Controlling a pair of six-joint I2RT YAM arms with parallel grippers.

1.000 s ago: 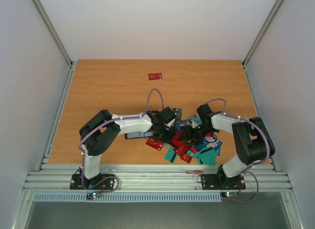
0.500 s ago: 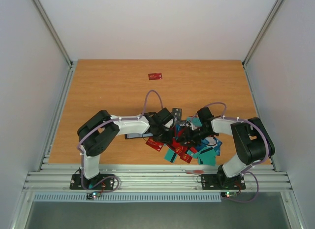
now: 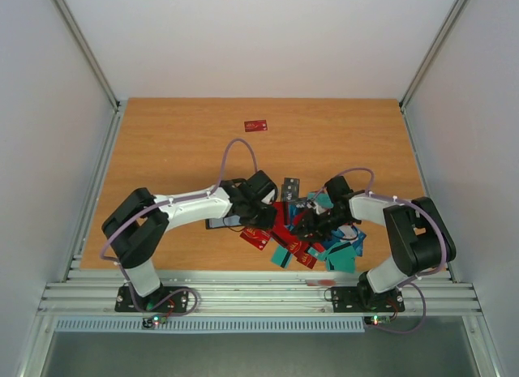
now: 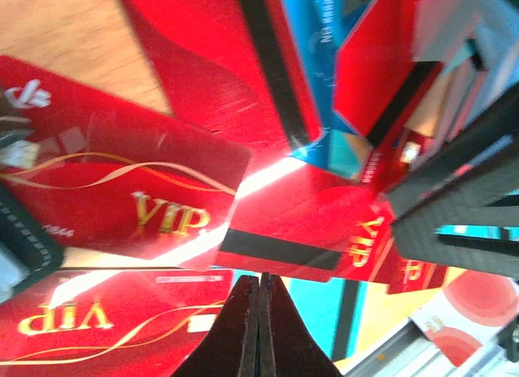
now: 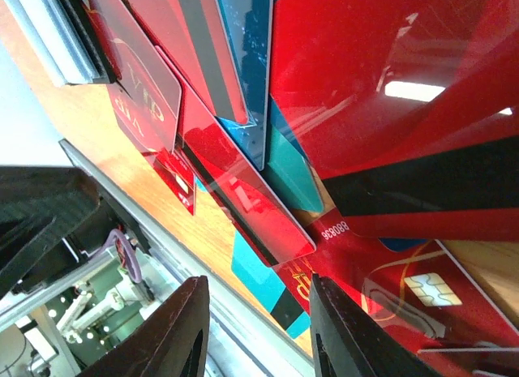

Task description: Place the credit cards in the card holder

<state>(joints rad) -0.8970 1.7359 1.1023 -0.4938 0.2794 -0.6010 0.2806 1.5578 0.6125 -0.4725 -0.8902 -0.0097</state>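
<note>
While the right gripper (image 5: 257, 289) gapes empty, the clenched left gripper (image 4: 259, 286) has slid left.

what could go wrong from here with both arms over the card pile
1. The left gripper and right gripper sit close together over one pile, so they might collide.
2. The credit cards overlap thickly; the right gripper's open jaws may pinch several.
3. The left gripper is shut, so it may just shove cards.

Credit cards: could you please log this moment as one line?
left pincer: shut, empty | right pincer: open | credit cards: loose pile
</note>
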